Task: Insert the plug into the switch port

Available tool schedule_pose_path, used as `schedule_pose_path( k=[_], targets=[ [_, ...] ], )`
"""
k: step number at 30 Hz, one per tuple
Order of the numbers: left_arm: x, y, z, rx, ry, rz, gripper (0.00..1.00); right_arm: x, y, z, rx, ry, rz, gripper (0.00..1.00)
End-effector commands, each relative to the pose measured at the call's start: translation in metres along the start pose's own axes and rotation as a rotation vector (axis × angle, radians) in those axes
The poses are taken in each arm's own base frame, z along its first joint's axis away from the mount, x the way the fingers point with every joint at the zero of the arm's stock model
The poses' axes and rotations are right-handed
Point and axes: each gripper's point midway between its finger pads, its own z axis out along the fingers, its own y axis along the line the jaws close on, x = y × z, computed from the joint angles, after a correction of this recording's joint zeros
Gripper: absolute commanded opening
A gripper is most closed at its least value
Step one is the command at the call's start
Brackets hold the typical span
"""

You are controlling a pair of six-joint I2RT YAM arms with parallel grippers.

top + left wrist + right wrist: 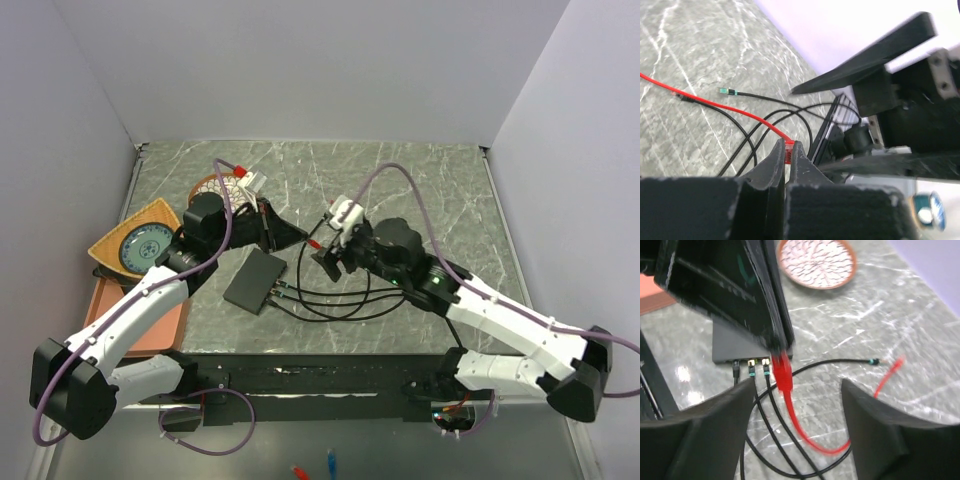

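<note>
Jaws: left tight on red plug [781,372], right wide, empty; black cables [840,361] beside switch [254,279].

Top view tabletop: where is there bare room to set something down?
Bare: the grey marble table's far-right quarter, between right arm and side wall. Crowded: the middle, around the flat matte-black switch, looped black cables, left hand and right hand.

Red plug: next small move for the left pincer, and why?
Probably open the left pincer once the right one closes on the red plug, to hand it over: it's gripped in mid-air, away from the switch, held out to the open right jaws.
</note>
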Motion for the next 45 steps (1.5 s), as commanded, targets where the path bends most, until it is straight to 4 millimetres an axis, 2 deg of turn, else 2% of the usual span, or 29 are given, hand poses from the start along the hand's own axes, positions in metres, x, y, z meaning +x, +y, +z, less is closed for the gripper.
schedule_pose_path(
  k=[1,7,8,9,10,20,24,29,39,44,45],
  targets=[
    [-0.020,0.002,0.000,-0.079,-0.086,-0.133,0.01,-0.037,-0.026,-0.022,0.146,-0.186,0.040,0.87],
    [-0.024,0.008,0.003,-0.115,-0.116,-0.248,0.01,-0.034,-0.027,-0.014,0.163,-0.154,0.001,0.84],
    [-0.024,0.008,0.003,-0.116,-0.115,-0.262,0.01,-0.032,-0.025,-0.011,0.156,-0.147,-0.003,0.82],
    [-0.023,0.009,0.004,-0.117,-0.112,-0.265,0.01,-0.033,-0.023,-0.009,0.145,-0.147,-0.008,0.67],
    [-0.023,0.009,0.004,-0.115,-0.111,-0.270,0.01,-0.033,-0.021,-0.008,0.140,-0.146,-0.009,0.64],
    [-0.022,0.008,0.006,-0.103,-0.104,-0.291,0.01,-0.026,-0.011,0.007,0.108,-0.108,-0.031,0.63],
    [-0.020,0.007,0.007,-0.095,-0.097,-0.289,0.01,-0.024,-0.015,0.009,0.130,-0.101,-0.035,0.56],
    [-0.021,0.005,0.007,-0.081,-0.092,-0.285,0.01,-0.021,-0.018,0.012,0.147,-0.091,-0.031,0.52],
    [-0.020,0.001,0.007,-0.064,-0.085,-0.277,0.01,-0.030,-0.020,0.016,0.158,-0.126,-0.030,0.52],
    [-0.019,0.001,0.007,-0.064,-0.076,-0.277,0.01,-0.032,-0.021,0.017,0.161,-0.130,-0.027,0.42],
    [-0.019,0.001,0.007,-0.061,-0.077,-0.276,0.01,-0.033,-0.021,0.018,0.160,-0.133,-0.030,0.35]
  ],
)
